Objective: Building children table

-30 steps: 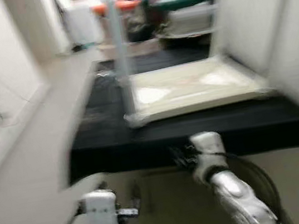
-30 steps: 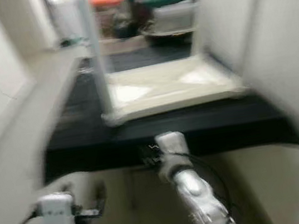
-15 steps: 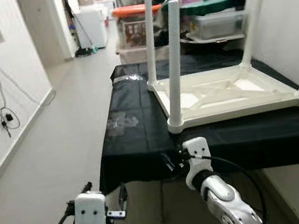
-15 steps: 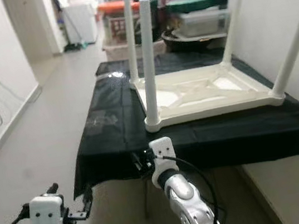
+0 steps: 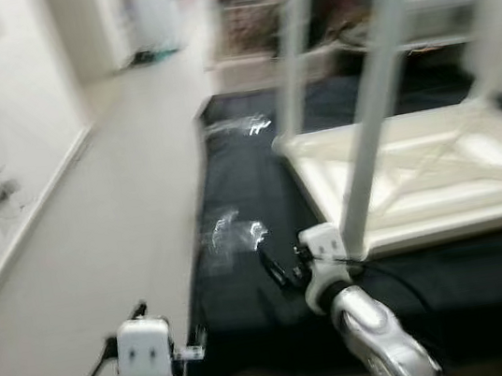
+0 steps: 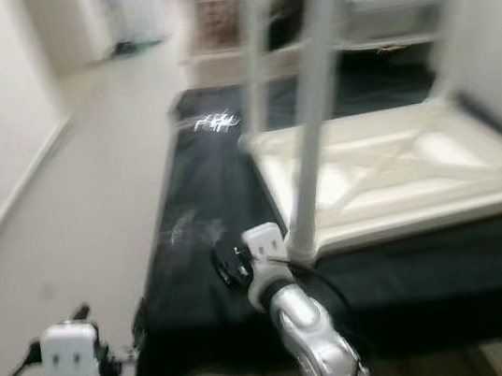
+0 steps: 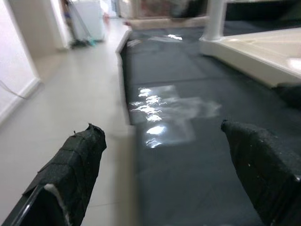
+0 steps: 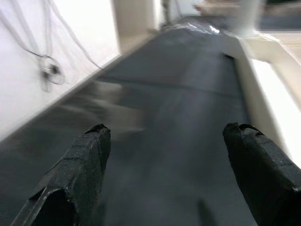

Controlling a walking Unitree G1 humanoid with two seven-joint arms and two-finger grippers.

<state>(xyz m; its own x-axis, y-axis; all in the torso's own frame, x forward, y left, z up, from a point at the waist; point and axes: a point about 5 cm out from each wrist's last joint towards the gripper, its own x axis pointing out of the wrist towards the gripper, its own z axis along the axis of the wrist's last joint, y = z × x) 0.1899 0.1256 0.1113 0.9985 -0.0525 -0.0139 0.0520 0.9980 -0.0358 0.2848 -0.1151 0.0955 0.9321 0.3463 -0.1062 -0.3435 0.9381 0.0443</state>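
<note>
Right gripper (image 8: 164,174) spread wide, holding nothing, over my black cloth (image 5: 254,273); left gripper (image 7: 164,179) likewise. White children's table (image 5: 420,182) lies upside down (legs up, blurred).

Long surface (image 5: 245,274) draped in black cloth (image 6: 204,252), running away down a pale tiled floor (image 5: 98,239) beside a white wall. Directly on it: an upturned white children's table (image 6: 400,175), legs pointing up, toward the right side; a glossy clear plastic scrap (image 7: 164,113) lying flat nearby.
</note>
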